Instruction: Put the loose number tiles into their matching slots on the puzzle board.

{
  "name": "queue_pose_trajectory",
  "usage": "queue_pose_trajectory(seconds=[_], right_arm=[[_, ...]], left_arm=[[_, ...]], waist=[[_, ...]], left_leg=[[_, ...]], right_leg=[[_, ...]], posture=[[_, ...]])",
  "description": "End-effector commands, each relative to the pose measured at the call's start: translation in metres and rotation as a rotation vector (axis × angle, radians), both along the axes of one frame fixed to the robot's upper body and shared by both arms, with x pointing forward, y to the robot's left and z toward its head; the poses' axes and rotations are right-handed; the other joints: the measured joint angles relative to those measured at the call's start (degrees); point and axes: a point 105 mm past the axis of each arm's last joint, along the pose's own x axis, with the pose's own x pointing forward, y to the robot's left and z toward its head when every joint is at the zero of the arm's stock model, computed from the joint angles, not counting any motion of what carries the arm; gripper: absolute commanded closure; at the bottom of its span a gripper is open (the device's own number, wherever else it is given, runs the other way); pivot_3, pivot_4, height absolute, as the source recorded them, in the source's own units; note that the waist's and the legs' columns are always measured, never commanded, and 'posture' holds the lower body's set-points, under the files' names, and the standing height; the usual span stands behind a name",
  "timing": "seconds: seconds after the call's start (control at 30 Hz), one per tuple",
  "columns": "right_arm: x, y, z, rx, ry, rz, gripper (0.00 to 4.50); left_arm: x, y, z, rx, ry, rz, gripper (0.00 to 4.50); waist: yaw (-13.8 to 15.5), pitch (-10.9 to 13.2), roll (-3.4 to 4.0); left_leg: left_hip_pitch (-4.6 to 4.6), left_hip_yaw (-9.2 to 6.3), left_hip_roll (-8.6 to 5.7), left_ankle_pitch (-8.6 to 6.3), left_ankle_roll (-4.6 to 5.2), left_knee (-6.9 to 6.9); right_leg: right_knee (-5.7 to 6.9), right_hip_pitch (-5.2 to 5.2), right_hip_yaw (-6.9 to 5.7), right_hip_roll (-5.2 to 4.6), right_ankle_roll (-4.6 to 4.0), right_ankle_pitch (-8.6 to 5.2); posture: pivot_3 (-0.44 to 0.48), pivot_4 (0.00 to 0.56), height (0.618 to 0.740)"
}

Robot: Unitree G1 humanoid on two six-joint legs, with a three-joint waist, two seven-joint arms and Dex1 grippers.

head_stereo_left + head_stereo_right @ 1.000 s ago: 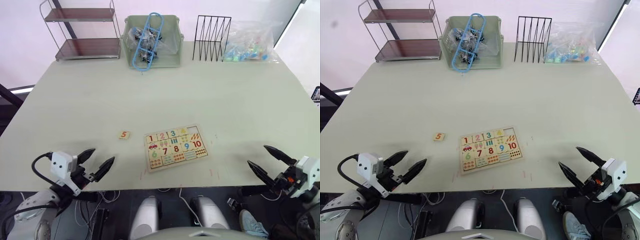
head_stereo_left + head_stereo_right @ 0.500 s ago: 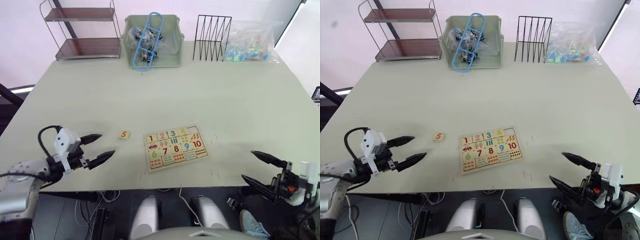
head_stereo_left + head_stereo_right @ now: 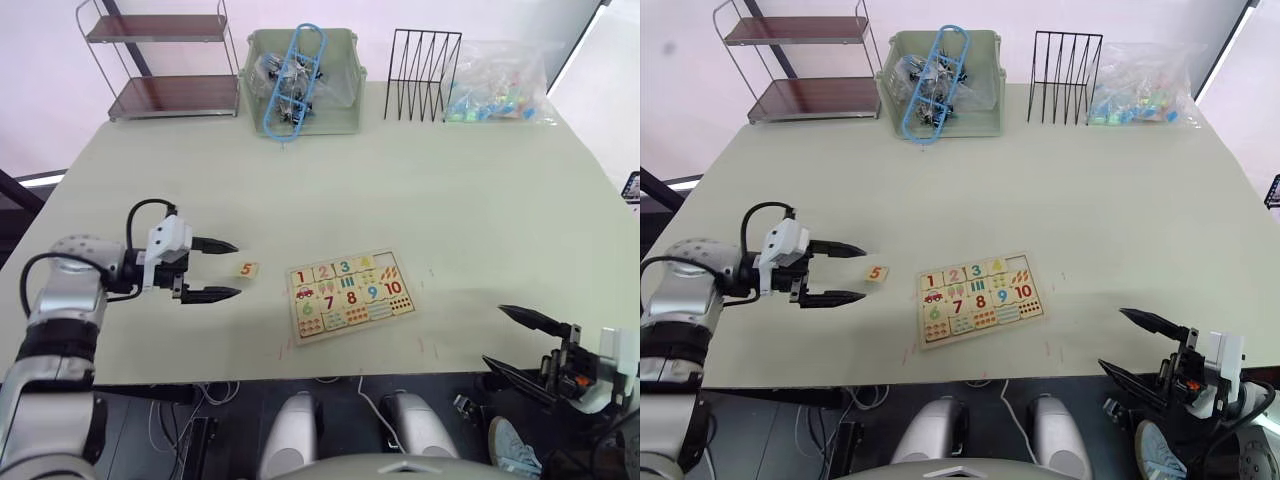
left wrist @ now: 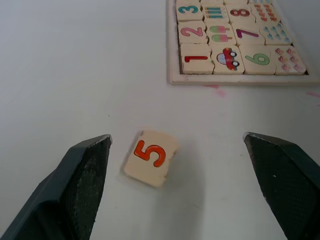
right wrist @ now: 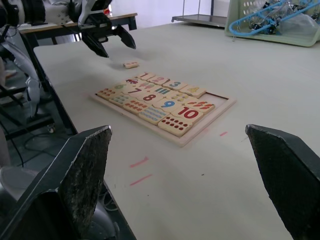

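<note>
One loose number tile, an orange 5 (image 3: 248, 270) on pale wood, lies flat on the table just left of the puzzle board (image 3: 345, 331). My left gripper (image 3: 238, 269) is open, and its two black fingers (image 4: 87, 175) straddle the tile (image 4: 150, 157) without touching it. The tile sits nearer one finger. The board holds numerals 1 to 10 except 5, and counting pictures, with one empty slot (image 5: 219, 98) at its far right corner. My right gripper (image 3: 493, 335) is open at the table's front right edge, well away from the board.
Along the far edge stand a two-tier shelf (image 3: 165, 65), a pale green bin (image 3: 335, 115) of blue hangers, a black wire rack (image 3: 422, 62) and a bag of coloured pieces (image 3: 495, 85). Small red marks (image 5: 136, 162) dot the table near the board.
My left arm has swung up from the front left edge and reached right, bringing its open fingers around the 5 tile. The right gripper has risen slightly at the front right edge.
</note>
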Motion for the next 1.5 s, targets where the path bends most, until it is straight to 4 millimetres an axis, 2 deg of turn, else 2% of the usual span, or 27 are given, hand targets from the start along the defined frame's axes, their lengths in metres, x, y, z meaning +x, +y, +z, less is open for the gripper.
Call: queue_pose_trajectory(seconds=[0.03, 0.17, 0.37, 0.63, 0.73, 0.83, 0.87, 0.93, 1.17, 1.5], right_arm=[[0.000, -0.004, 0.005, -0.010, -0.041, -0.007, 0.00], [-0.001, -0.007, 0.005, -0.016, -0.055, -0.014, 0.00], [0.000, -0.007, 0.006, -0.022, -0.073, -0.005, 0.00], [-0.005, -0.004, 0.003, -0.020, -0.080, -0.013, 0.00], [-0.005, -0.004, 0.003, -0.021, -0.081, -0.009, 0.00], [-0.006, -0.004, 0.001, -0.029, -0.078, 0.003, 0.00], [-0.006, -0.004, 0.001, -0.030, -0.078, 0.006, 0.00], [-0.005, -0.006, 0.001, -0.031, -0.078, 0.009, 0.00], [-0.003, -0.007, 0.002, -0.028, -0.081, 0.022, 0.00], [0.000, -0.006, 0.006, 0.005, -0.092, 0.041, 0.00]], left_arm=[[0.002, 0.004, -0.002, 0.094, 0.004, -0.072, 0.02], [0.006, 0.004, -0.008, 0.184, 0.022, -0.128, 0.02], [0.012, -0.001, -0.009, 0.174, 0.035, -0.129, 0.02], [0.011, -0.002, -0.018, 0.168, 0.059, -0.126, 0.02], [0.010, -0.001, -0.021, 0.168, 0.066, -0.126, 0.84], [0.011, 0.001, -0.021, 0.158, 0.078, -0.102, 2.17], [0.011, 0.002, -0.021, 0.163, 0.079, -0.101, 2.76], [0.010, 0.002, -0.022, 0.167, 0.079, -0.102, 3.55], [0.006, 0.005, -0.025, 0.178, 0.081, -0.110, 3.57], [0.010, -0.011, 0.001, 0.058, -0.011, -0.150, 3.57]], waist=[[0.0, 0.0, 0.00], [-0.1, 0.0, -0.01], [0.0, 0.0, -0.01], [0.0, 0.0, 0.00], [0.1, 0.0, 0.00], [0.1, 0.0, 0.00], [0.1, 0.0, 0.00], [0.0, 0.0, 0.01], [0.0, 0.0, 0.02], [0.1, 0.0, 0.02]], left_leg=[[0.00, 0.01, 0.00, 0.00, 0.00, 0.00], [-0.02, 0.00, 0.00, 0.00, 0.00, 0.01], [-0.03, -0.01, 0.00, 0.00, 0.00, 0.03], [-0.02, -0.02, 0.00, 0.00, 0.00, 0.04], [-0.02, -0.02, 0.01, 0.00, 0.00, 0.05], [-0.02, -0.01, 0.01, 0.00, 0.00, 0.06], [-0.02, -0.02, 0.00, 0.00, 0.00, 0.06], [-0.02, -0.02, 0.00, 0.00, 0.00, 0.06], [0.00, 0.00, 0.01, 0.00, 0.00, 0.06], [-0.03, 0.00, 0.03, 0.00, 0.00, 0.06]], right_leg=[[0.00, -0.01, 0.02, 0.01, 0.00, 0.01], [0.01, 0.00, 0.04, 0.02, 0.00, 0.01], [0.02, -0.01, 0.04, 0.04, 0.02, 0.01], [0.05, 0.00, 0.04, 0.04, 0.01, 0.01], [0.04, 0.00, 0.04, 0.03, 0.00, 0.02], [0.05, 0.00, 0.04, 0.03, -0.01, 0.02], [0.05, 0.00, 0.03, 0.03, -0.01, 0.02], [0.05, 0.00, 0.03, 0.04, -0.01, 0.02], [0.06, 0.00, 0.04, 0.04, -0.02, 0.03], [0.07, 0.00, 0.03, 0.04, -0.04, 0.04]], posture=[[0.000, 0.150, 0.740], [0.000, 0.150, 0.740], [0.000, 0.150, 0.740], [0.000, 0.150, 0.740], [0.000, 0.150, 0.740], [0.000, 0.150, 0.740], [0.000, 0.150, 0.740], [0.000, 0.150, 0.740], [0.000, 0.150, 0.740], [0.000, 0.150, 0.740]])
